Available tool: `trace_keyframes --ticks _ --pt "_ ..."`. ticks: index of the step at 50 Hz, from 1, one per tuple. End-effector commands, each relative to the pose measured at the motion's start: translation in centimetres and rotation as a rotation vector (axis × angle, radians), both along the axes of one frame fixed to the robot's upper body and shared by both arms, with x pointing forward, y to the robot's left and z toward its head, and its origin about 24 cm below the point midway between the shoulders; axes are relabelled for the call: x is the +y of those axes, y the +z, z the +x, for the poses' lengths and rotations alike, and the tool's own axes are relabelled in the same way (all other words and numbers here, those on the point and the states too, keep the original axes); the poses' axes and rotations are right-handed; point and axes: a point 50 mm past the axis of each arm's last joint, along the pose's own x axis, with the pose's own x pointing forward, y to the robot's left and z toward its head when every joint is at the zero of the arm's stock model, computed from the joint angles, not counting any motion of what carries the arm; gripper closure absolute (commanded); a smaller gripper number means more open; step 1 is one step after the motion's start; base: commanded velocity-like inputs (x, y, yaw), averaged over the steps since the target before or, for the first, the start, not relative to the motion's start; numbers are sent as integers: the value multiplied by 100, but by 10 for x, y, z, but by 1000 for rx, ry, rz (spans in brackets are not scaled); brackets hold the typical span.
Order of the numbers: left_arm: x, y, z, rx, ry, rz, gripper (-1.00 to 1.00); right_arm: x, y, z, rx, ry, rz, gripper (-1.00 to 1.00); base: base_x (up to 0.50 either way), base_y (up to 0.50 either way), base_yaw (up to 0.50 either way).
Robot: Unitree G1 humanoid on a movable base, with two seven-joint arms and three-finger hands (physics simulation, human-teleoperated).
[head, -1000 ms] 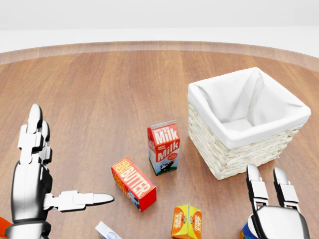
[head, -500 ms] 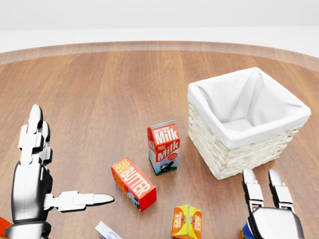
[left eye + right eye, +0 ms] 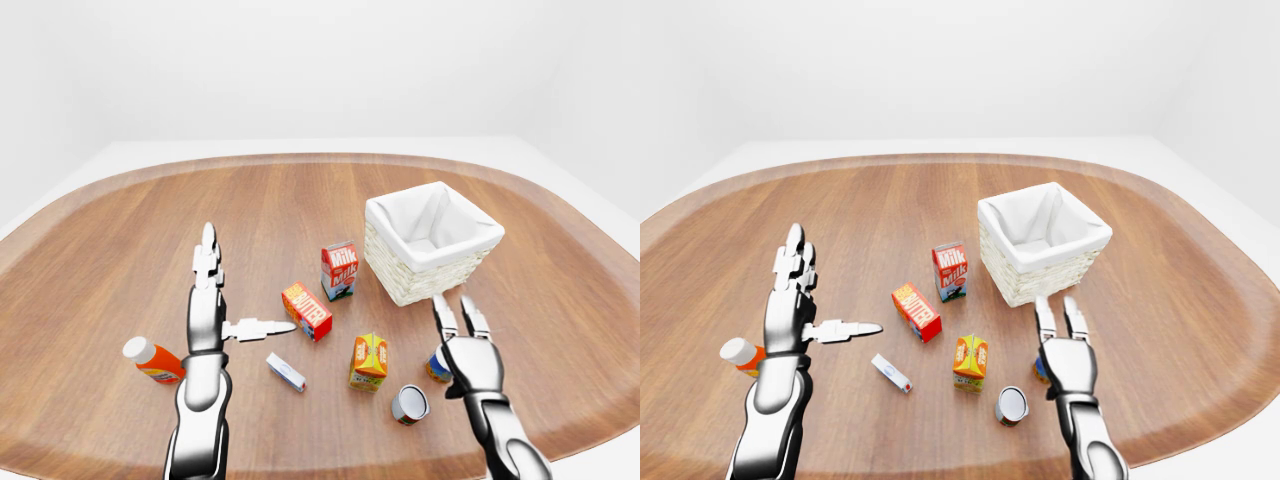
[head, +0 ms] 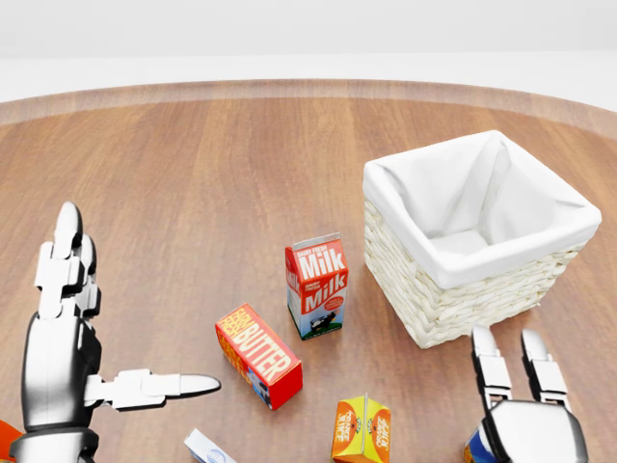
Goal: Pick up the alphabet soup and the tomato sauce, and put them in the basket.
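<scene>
Here I see a round wooden table [image 3: 120, 230] with a white-lined wicker basket [image 3: 432, 241] right of centre in the left-eye view. My right hand [image 3: 466, 348] sits at the lower right of that view, below the basket, fingers spread open and pointing up. Partly hidden behind it is a can with a blue and orange label [image 3: 436, 366], just touching or nearly touching the palm; I cannot tell which soup or sauce it is. A second can [image 3: 410, 404] stands upright just lower left of the hand, its label unreadable. My left hand [image 3: 210, 305] is at the lower left, fingers open, thumb pointing right, holding nothing. Between the hands lie a butter box [image 3: 307, 311], a milk carton [image 3: 339, 271], an orange juice carton [image 3: 369, 361], a small white box [image 3: 286, 372] and an orange bottle [image 3: 153, 361].
</scene>
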Motion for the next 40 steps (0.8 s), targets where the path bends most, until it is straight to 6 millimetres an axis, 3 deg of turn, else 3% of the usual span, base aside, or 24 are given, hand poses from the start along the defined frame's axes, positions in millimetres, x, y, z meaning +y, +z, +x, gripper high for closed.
trace_keyframes --ticks 1,40 --pt "0 1 -1 -4 1 0 -100 -3 -4 2 -1 -3 -12 -100 0 0 0" --pt "0 2 -2 -9 -1 1 -100 -8 -26 11 60 9 -43 -100 0 0 0"
